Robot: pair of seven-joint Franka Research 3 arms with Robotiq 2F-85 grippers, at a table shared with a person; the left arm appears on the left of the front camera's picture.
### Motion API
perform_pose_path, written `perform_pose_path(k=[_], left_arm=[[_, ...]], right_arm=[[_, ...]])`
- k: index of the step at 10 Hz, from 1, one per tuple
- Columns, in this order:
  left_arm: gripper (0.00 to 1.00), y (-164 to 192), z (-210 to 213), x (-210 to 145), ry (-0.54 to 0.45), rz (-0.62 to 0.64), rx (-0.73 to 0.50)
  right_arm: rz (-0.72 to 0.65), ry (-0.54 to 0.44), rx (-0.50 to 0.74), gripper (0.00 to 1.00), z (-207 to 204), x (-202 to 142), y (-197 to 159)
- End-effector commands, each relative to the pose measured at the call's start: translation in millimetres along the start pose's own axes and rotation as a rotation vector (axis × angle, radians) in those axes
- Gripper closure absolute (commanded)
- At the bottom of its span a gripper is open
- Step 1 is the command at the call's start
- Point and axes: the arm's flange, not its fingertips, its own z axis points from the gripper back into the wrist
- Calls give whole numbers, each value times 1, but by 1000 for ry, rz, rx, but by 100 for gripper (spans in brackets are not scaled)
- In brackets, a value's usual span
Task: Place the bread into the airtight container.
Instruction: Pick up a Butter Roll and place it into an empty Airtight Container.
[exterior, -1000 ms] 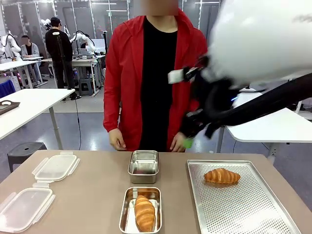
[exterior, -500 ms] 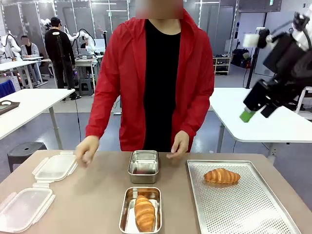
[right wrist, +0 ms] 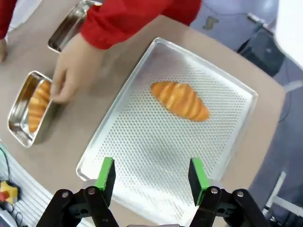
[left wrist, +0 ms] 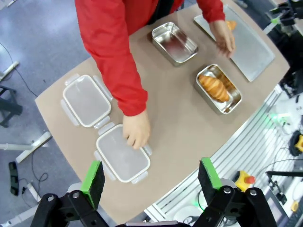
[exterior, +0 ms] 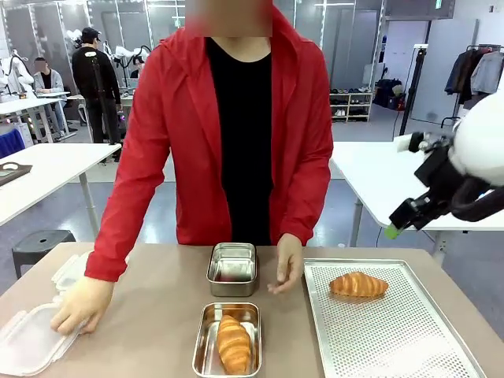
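Note:
One bread, a croissant (exterior: 358,284), lies on the perforated tray (exterior: 394,346); in the right wrist view the croissant (right wrist: 180,100) sits far beyond my open right gripper (right wrist: 150,177), which has nothing between its fingers. That right gripper (exterior: 396,226) hangs high off the tray's far right corner. A second croissant (exterior: 234,343) lies in the near steel airtight container (exterior: 206,335); an empty steel container (exterior: 232,268) stands behind it. My left gripper (left wrist: 150,177) is open, high above the table's left side.
The person leans over the table, one hand (exterior: 79,307) resting on the near clear lid (exterior: 27,346), the other hand (exterior: 287,272) between the empty container and the tray. A second lid (left wrist: 86,100) lies beyond the first.
My right arm has swung from the middle out to the right. The person has leaned in and laid a hand on the near lid.

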Motion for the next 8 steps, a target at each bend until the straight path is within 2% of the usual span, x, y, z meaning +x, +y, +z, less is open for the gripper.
perform_pose_path(k=[1,2,3,4,5,6,7,8], left_arm=[[0,-1,1,1,0,-7,-2],[0,-1,1,1,0,-7,-2],[0,-1,1,1,0,-7,-2],[0,-1,1,1,0,-7,-2],[0,-1,1,1,0,-7,-2],[0,-1,1,1,0,-7,-2],[0,-1,1,1,0,-7,-2],[0,-1,1,1,0,-7,-2]], right_arm=[[-5,34,145,22,-63,9,7],[-18,41,147,22,-66,6,2],[-83,-63,182,22,-27,-3,-17],[-190,-191,164,22,34,-29,-56],[-332,-314,114,22,101,-80,-100],[-449,-406,103,22,144,-129,-125],[-543,-476,97,22,168,-172,-141],[-591,-520,106,22,173,-200,-144]])
